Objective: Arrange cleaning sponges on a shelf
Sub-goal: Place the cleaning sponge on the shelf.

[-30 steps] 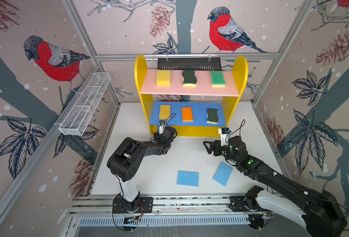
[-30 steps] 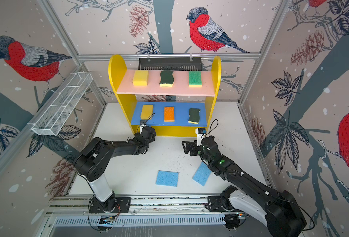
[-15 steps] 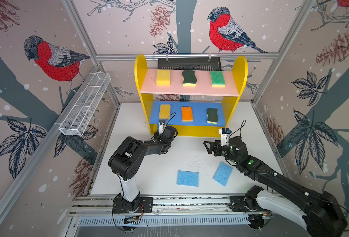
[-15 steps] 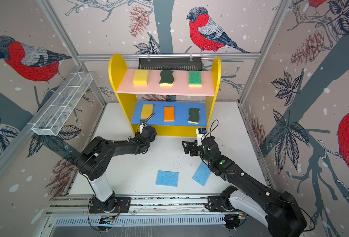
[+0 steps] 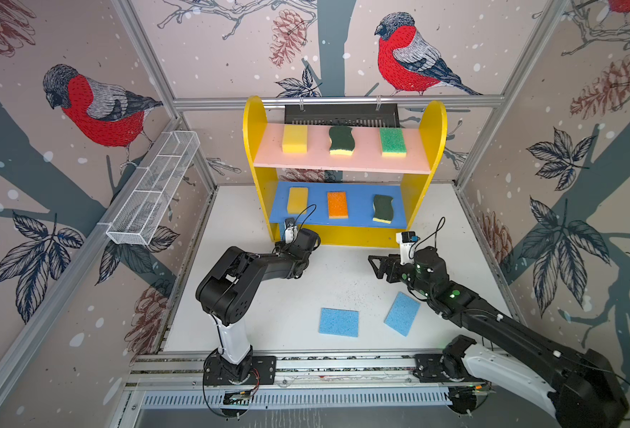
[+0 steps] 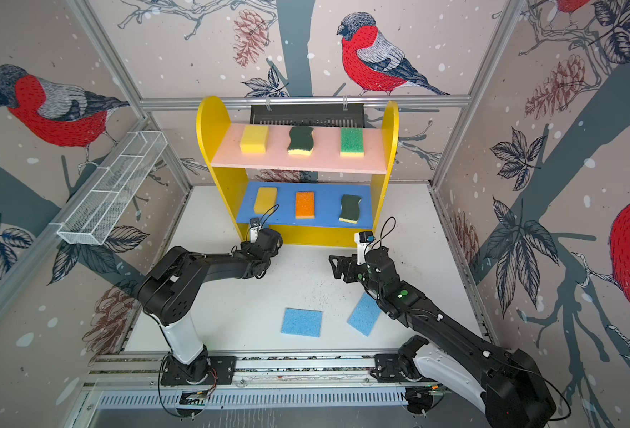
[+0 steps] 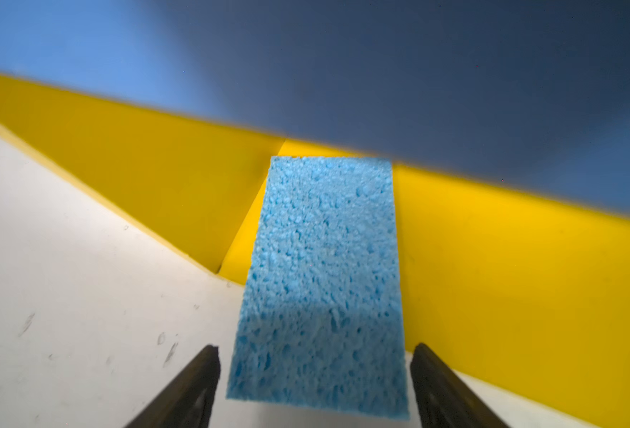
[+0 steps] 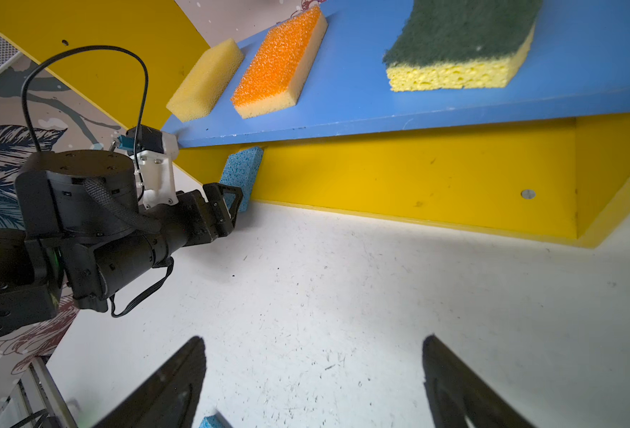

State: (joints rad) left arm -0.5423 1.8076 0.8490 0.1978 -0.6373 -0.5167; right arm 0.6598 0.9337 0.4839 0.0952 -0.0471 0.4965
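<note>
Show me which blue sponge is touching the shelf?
The blue sponge by the left gripper, its end on the shelf's yellow bottom. The other two lie on the white table.

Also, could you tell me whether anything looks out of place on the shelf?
Yes: the light-blue sponge in the bottom level of the shelf looks askew. It leans steeply rather than lying flat, upper end under the blue board, lower end at the front edge, with the left pincer open around it.

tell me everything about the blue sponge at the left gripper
The light-blue sponge is a flat, porous, foam-like rectangle. Its far end reaches under the shelf's blue board, over the yellow bottom; its near end juts out between the left gripper's open jaws, a thin gap each side. Whether it lies flat is unclear.
</note>
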